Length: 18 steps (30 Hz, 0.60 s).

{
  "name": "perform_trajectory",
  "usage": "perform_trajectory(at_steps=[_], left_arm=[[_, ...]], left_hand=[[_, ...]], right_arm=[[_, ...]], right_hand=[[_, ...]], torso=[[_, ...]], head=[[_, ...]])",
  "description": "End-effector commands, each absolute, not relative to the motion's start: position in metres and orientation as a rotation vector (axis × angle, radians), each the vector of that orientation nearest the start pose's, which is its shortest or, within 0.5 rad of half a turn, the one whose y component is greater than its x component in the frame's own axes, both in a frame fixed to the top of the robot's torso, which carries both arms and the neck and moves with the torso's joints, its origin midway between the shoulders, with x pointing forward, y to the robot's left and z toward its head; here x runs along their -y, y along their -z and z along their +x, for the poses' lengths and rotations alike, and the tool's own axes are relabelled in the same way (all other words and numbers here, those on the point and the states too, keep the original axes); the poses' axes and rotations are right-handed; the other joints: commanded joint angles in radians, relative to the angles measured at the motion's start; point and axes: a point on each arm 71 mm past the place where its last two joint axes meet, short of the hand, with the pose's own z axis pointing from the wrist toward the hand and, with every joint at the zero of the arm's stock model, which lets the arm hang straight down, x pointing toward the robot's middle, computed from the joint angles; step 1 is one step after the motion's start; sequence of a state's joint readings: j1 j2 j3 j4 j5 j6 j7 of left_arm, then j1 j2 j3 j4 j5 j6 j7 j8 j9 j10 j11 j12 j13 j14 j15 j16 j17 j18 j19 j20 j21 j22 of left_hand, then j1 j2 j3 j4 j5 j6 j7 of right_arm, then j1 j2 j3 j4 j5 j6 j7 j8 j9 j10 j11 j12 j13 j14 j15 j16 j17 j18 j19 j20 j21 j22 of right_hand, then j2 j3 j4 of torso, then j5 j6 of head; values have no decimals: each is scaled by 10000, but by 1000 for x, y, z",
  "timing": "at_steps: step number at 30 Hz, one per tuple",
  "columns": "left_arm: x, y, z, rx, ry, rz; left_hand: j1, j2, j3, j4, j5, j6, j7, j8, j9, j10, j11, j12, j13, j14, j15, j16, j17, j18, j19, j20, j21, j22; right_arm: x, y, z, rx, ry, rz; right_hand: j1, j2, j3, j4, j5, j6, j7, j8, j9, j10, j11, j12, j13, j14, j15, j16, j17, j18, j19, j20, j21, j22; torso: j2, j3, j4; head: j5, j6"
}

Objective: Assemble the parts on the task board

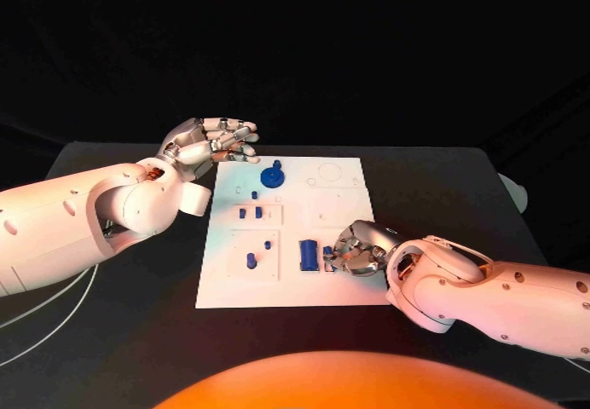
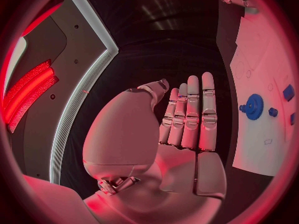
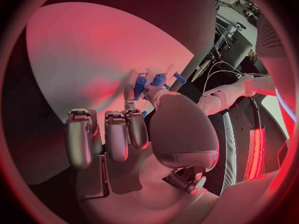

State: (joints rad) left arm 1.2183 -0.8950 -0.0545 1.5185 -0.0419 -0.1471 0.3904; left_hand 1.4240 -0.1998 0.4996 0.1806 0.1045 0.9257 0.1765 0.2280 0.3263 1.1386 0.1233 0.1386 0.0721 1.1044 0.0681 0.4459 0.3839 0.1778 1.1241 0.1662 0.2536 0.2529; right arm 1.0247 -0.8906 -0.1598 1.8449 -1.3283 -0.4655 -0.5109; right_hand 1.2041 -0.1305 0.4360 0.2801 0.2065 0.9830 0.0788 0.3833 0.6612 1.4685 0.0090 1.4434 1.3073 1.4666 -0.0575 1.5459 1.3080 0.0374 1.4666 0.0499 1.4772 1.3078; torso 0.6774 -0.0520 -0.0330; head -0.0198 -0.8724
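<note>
The white task board (image 1: 348,203) lies in the middle of the black table. On it are a blue gear (image 1: 273,176), a blue block (image 1: 308,254) and several small blue pegs (image 1: 251,260). My right hand (image 1: 356,249) hovers over the board just right of the block. Its fingers are curled, and the thumb and a finger pinch a small blue part (image 1: 330,253); the right wrist view shows this part (image 3: 140,86) at the fingertips. My left hand (image 1: 216,141) hovers at the board's far left corner, holding nothing. Its fingers (image 2: 190,112) are stretched out, with the gear (image 2: 253,106) beside them.
The board's far right quarter (image 1: 334,181) shows only outlined recesses. Black table (image 1: 147,315) surrounds the board on every side. A pale object (image 1: 519,192) lies at the table's right edge. White cables (image 1: 49,311) trail under my left arm.
</note>
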Motion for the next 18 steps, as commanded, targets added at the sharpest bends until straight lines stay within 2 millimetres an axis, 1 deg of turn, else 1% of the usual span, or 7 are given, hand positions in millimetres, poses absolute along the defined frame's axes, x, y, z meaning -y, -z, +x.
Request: perform_trajectory(at_steps=[1, 6, 8, 9, 10, 11, 18], left_arm=[[-224, 172, 487, -14899, 16687, -10206], [-225, 172, 487, -14900, 16680, -10210], [-225, 172, 487, -14901, 16672, -10214], [-225, 172, 487, -14903, 16673, -10214], [-225, 172, 487, -14905, 16675, -10214], [-224, 172, 487, -14910, 16677, -10214], [-224, 172, 487, -14941, 16695, -10216]], left_hand=[[96, -6, -3, -47, -9, 25, 49, -23, -8, 54, 15, -64, 9, 45, -2, -62, 9, 58, 65, -4, -60, -9], [96, -6, -3, -47, -9, 25, 49, -23, -8, 54, 15, -64, 9, 45, -2, -62, 9, 58, 65, -4, -60, -9], [96, -6, -3, -47, -9, 25, 49, -23, -8, 54, 15, -64, 9, 45, -2, -62, 9, 58, 65, -4, -60, -9], [96, -6, -3, -47, -9, 25, 49, -23, -8, 54, 15, -64, 9, 45, -2, -62, 9, 58, 65, -4, -60, -9], [96, -6, -3, -47, -9, 25, 49, -23, -8, 54, 15, -64, 9, 45, -2, -62, 9, 58, 65, -4, -60, -9], [96, -6, -3, -47, -9, 25, 49, -23, -8, 54, 15, -64, 9, 45, -2, -62, 9, 58, 65, -4, -60, -9], [86, -6, -14, -46, -12, 21, 51, -27, -12, 52, 19, -72, 10, 48, 1, -84, 19, 55, 73, -3, -74, -21]], right_arm=[[158, 277, 363, -20504, -6050, 2001], [157, 277, 364, -20498, -6034, 1997], [157, 276, 364, -20455, -6059, 1977], [157, 276, 364, -20435, -6074, 1970], [157, 276, 364, -20421, -6086, 1964], [156, 276, 364, -20400, -6106, 1954], [156, 274, 364, -20229, -6220, 1912]], right_hand=[[-130, -5, -15, 66, -46, 22, -11, -55, -16, 159, -66, -32, 1594, 904, -65, -11, 1994, -125, 685, -83, -39, 1968], [-535, 8, -102, 101, -119, 7, 0, -38, 8, 156, -60, -42, 1592, 901, -64, -19, 1979, -124, 684, -87, -48, 1967], [-1188, 34, -317, 127, -322, 22, 16, -29, 17, 153, -34, -52, 1589, 900, -47, -22, 1973, -123, 682, -74, -60, 1964], [-1250, 31, -347, 119, -285, 19, 14, -27, 20, 154, -41, -52, 1589, 899, -47, -23, 1971, -124, 684, -76, -55, 1969], [-1512, -60, -530, 137, 452, 27, 4, -8, 44, 156, -87, -51, 1593, 899, -50, -22, 1975, -125, 684, -91, -55, 1972], [-1656, -110, -730, 110, 688, 14, -14, 3, 65, 157, -71, -53, 1594, 898, -71, -24, 1970, -123, 682, -100, -65, 1969], [-2006, -36, -1049, 132, 647, 10, -35, 25, 95, 154, -83, -63, 1592, 896, -86, -29, 1960, -122, 682, -110, -73, 1970]], torso=[[3, 2, -7], [2, 9, -6], [6, 7, -12], [10, 7, -13], [10, 10, -13], [10, 10, -13], [10, 11, -13]], head=[[23, 5], [3, -3], [7, -3], [9, -3], [8, -3], [8, -3], [-8, -3]])
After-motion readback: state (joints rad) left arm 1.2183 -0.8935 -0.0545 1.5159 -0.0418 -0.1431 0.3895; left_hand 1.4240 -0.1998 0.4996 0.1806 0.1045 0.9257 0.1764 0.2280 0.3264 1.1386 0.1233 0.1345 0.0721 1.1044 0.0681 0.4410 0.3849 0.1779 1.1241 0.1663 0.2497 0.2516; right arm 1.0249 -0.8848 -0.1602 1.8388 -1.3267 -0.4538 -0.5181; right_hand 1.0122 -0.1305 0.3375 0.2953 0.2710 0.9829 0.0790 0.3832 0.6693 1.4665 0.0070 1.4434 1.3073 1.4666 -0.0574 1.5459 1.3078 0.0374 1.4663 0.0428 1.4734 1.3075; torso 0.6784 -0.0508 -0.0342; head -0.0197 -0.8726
